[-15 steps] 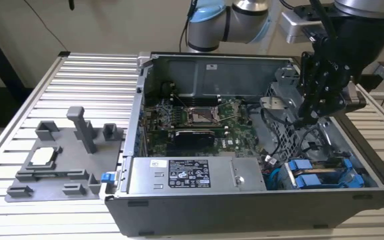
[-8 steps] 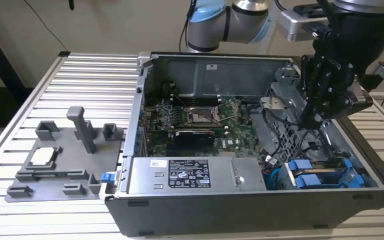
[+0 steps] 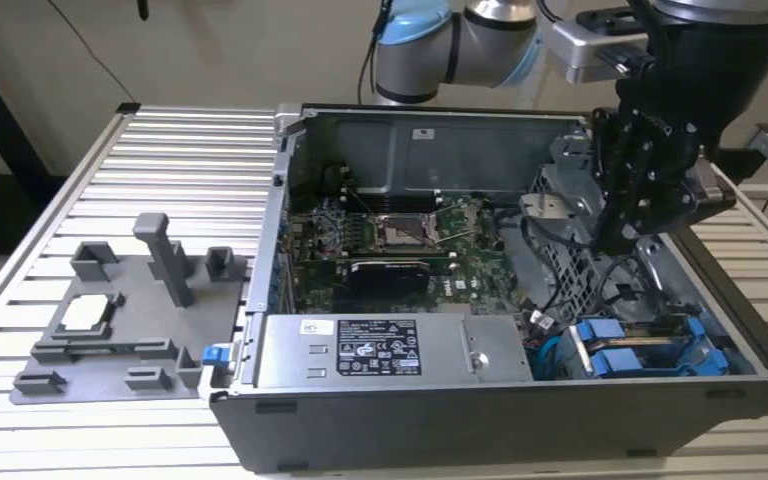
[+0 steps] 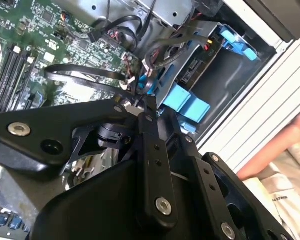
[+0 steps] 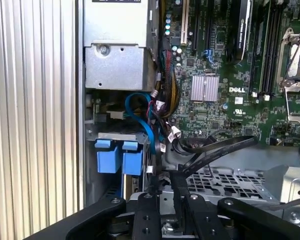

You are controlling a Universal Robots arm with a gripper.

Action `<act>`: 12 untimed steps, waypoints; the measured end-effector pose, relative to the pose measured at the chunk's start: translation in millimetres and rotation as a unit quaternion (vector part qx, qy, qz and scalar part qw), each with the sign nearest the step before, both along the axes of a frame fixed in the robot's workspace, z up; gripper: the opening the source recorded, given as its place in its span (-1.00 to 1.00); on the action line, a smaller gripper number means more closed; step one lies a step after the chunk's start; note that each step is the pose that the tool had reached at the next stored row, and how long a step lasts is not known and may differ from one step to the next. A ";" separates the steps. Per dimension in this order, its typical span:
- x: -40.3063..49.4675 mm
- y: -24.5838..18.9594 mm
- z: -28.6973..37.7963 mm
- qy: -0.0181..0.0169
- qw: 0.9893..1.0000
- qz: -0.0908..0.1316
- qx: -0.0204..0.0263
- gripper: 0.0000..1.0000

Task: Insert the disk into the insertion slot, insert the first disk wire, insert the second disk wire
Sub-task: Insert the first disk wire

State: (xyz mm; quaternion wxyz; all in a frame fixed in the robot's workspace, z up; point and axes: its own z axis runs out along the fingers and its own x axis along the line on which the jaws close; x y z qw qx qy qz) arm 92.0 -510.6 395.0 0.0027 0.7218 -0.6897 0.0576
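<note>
Pincer (image 3: 620,240) hangs inside the open computer case (image 3: 280,200), over its drive end. Tips drawn narrow, close to meeting in both wrist views (image 4: 141,104) (image 5: 168,175); whether anything is pinched between them, cannot tell.

Disk (image 3: 631,355) lies below the pincer, well apart from the tips. It sits seated in the insertion slot (image 5: 110,136) at the case corner, blue carrier tabs facing out (image 4: 187,100) (image 5: 120,156).

Black flat cable (image 5: 220,146) loops just beside the tips, one end running in close under them; also seen in the second wrist view (image 4: 75,75). Blue cable (image 5: 142,112) curls between the pincer and the disk's tabs, near a bundle of thin wires.

Motherboard (image 3: 398,240) spreads beyond the pincer, away from the disk. Power supply box (image 3: 371,350) stands alongside the disk, further from the pincer. Grey fixture plate (image 3: 104,320) rests on the slatted table (image 3: 184,150), far off, outside the case.
</note>
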 end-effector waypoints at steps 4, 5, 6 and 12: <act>-3.9 0.1 5.0 -0.006 1.000 0.001 0.001 -0.47; -4.9 0.2 6.4 -0.008 1.000 0.002 0.001 -0.47; -5.9 0.6 6.5 -0.009 1.000 0.002 0.001 -0.47; -12.1 2.7 5.3 -0.016 1.000 0.004 0.002 -0.47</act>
